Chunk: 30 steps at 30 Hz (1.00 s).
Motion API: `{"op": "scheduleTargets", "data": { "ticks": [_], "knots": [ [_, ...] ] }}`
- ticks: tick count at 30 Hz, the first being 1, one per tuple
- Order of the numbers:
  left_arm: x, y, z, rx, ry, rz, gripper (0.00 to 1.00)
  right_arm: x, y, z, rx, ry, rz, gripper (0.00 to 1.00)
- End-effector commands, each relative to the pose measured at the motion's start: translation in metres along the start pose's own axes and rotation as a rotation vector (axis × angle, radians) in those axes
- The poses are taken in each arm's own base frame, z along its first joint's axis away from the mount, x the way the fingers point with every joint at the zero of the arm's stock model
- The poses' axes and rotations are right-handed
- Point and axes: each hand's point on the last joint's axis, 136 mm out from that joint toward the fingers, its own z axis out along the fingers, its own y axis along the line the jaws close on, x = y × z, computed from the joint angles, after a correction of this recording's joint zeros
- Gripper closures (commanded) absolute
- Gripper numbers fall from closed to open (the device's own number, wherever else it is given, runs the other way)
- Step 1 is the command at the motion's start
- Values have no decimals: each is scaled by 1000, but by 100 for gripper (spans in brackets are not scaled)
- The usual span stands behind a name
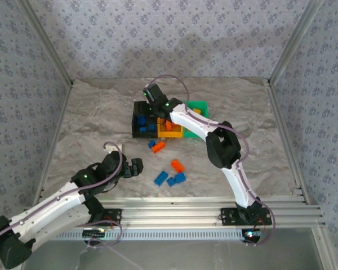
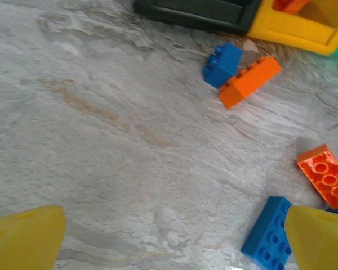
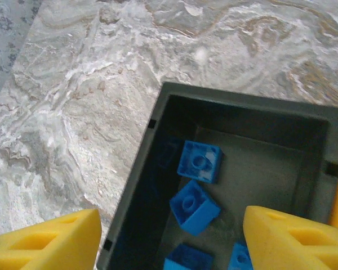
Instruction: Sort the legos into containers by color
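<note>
R pincer (image 3: 169, 236) spread, empty, over black bin (image 3: 242, 102) w/ blue legos (image 3: 200, 161); L pincer (image 2: 174, 236) spread wide, empty.

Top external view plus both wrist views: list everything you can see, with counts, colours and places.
Black rectangular plastic bin: one, left end of the joined row; holds at least four blue bricks.
Yellow-orange plastic bin: one, middle of the row; orange bricks inside, count unclear.
Green plastic bin: one, right end, mostly hidden by the right arm.
Loose blue plastic bricks: about four, on the table in front of the bins.
Loose orange plastic bricks: two, among the blue ones.
Grey marbled table: one.
Left gripper: open, near the loose bricks.
Right gripper: open, above the black bin.
</note>
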Motion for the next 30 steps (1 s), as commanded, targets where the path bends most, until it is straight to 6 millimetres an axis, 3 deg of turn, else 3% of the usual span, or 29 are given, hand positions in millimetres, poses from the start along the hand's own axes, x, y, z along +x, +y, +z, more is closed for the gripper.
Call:
{"op": "scheduleTargets", "data": {
  "ticks": [1,9,12,19,30],
  "knots": [
    [5,-30,7,115,64,55,0,-34,11,-60,-28,-127,25,29],
    [58,-80,28,147,284,324,4,11,-38,-120,33,-134,63,28],
    [76,-89,34,139,334,400,8,24,-51,-137,47,-141,79,28],
    [96,-89,53,46,394,524,22,38,-77,-165,79,-177,117,27],
    [102,-88,78,-29,403,603,37,31,-85,-191,85,-235,130,27]
  ]
}}
